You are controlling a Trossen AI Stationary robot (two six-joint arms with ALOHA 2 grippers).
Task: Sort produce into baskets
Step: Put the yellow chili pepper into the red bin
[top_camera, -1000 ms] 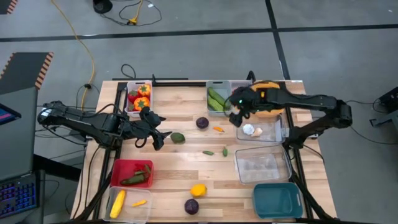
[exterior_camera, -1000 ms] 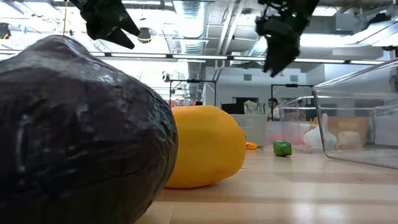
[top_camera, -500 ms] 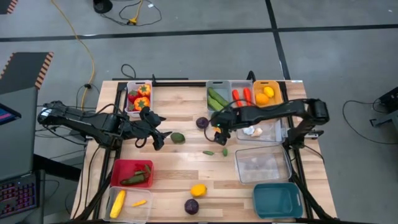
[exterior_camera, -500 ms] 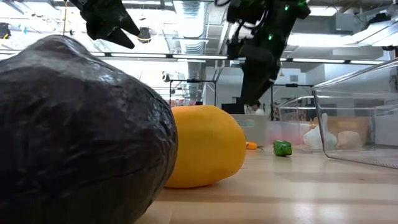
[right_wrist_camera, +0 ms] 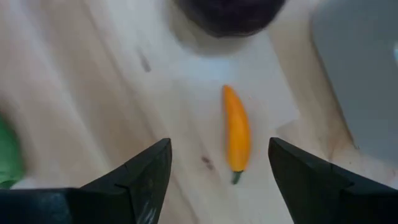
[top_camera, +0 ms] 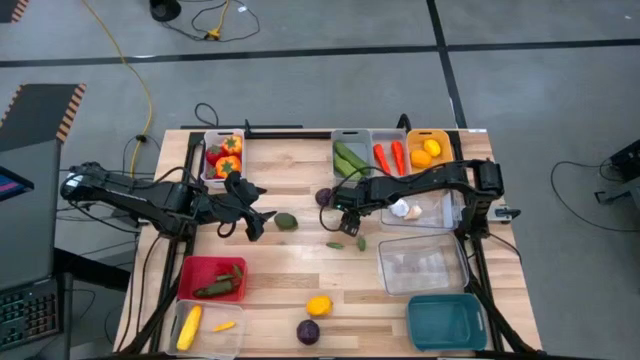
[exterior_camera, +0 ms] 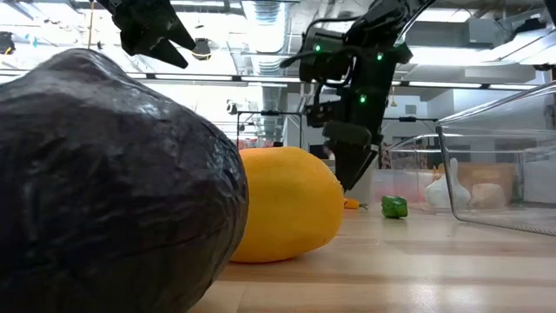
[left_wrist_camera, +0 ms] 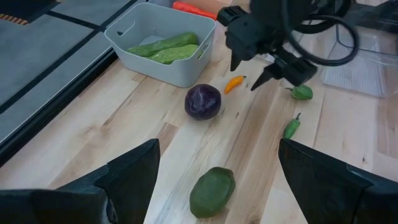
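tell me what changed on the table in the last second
The right hand swung from over the far bins, near the garlic, toward the table's middle and came down over the small orange pepper, its fingers open either side and holding nothing. The left hand stayed open near the green avocado. No produce or bin moved.

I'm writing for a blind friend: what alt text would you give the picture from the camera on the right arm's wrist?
A small orange pepper lies on the pale wooden table, just ahead of the right gripper, whose two dark fingers stand open on either side of it without touching it. A dark purple round sits beyond the pepper, and a grey basket edges in at one side.
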